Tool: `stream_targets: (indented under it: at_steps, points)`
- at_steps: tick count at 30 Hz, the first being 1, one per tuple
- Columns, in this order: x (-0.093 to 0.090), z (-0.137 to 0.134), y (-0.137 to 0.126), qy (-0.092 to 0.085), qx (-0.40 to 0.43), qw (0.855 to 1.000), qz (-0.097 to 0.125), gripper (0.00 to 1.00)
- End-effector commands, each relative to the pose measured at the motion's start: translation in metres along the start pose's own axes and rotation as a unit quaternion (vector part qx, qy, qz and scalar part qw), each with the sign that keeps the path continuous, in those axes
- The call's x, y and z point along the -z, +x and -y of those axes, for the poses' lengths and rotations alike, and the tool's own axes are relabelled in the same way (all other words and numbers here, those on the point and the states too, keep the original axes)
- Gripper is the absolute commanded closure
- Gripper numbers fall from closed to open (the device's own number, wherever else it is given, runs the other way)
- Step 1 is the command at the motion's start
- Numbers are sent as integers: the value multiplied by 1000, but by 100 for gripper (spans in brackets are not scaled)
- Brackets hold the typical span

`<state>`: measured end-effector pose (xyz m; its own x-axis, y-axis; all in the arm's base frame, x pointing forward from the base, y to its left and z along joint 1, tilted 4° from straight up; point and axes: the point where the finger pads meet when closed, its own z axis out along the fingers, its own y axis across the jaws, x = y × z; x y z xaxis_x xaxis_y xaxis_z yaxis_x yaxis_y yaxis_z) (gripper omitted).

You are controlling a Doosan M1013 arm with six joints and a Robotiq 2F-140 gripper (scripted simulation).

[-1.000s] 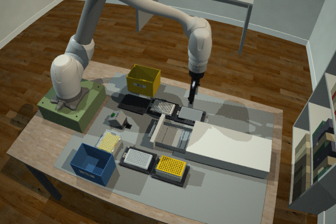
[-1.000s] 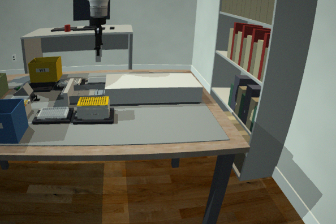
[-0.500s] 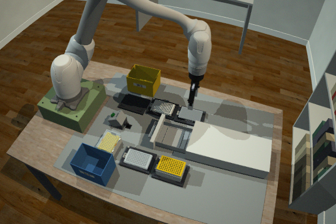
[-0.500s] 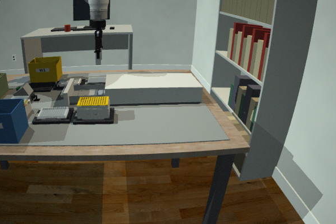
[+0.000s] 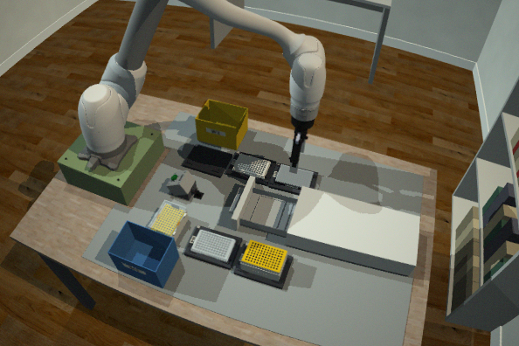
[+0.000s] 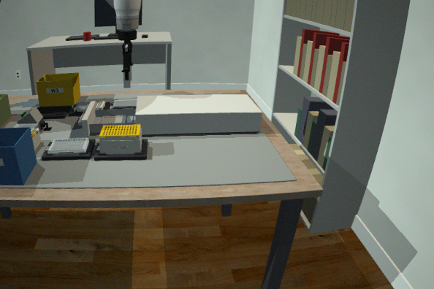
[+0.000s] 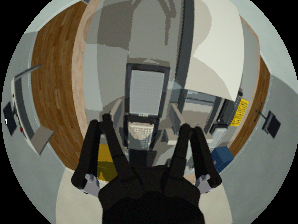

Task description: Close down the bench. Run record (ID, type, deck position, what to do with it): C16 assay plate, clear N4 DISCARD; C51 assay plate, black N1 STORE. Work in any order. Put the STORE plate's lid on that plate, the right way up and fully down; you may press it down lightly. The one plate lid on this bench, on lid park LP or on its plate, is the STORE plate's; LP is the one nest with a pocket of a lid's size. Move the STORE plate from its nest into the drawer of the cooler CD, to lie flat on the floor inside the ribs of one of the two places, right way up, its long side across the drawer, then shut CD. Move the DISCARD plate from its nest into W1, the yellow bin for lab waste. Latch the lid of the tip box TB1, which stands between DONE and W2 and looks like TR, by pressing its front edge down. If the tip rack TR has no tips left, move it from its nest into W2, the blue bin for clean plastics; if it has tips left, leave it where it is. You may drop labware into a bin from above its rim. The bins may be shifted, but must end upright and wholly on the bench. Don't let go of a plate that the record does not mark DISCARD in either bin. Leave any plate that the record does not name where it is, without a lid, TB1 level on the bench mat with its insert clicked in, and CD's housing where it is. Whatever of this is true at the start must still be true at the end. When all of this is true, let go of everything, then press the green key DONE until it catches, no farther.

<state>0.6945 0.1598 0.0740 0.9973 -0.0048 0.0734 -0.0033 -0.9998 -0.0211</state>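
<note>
- the two black fingers [image 6: 126, 83] hang well above the table, pointing straight down; they stand apart, roughly two-thirds open, with nothing between them
- the flat grey rectangular plate lid [image 5: 294, 176] lies in its dark park nest below them, at about 6 o'clock from the fingertips in the top view; it is apart from them, not touched
- in the wrist view the lid [image 7: 145, 92] runs lengthwise from 12 to 6 o'clock, with one finger at 9 and the other at 3; so the fingers look set to span its short side, and a straight descent should do, with no turn of the wrist; the lid sits a little toward 12 o'clock of the gap, though whether that is a true offset or only the lens I cannot tell
- just beside the lid, at 9 o'clock in the top view, lies the dark-framed well plate with a pale dotted face [image 5: 254, 166]; I take the black one beyond it for the STORE plate, uncovered, its long axis in line with the lid's; the carry would be a short sideways shift with no rotation
- at 7 o'clock from the lid, the grey ribbed drawer [image 5: 263, 211] of the long white cooler box [image 5: 355, 227] stands pulled open with nothing in it
- farther off at 10 o'clock stands the open yellow waste bin [image 5: 221, 124]; my judgement is that it has no part in this step
</note>
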Motion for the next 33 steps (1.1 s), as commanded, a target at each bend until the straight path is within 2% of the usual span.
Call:
stream_targets:
  at_steps: [1,33]
  points:
    - [-4,0,0,0,0,1000,0,34]
    - [-41,0,0,0,0,1000,0,34]
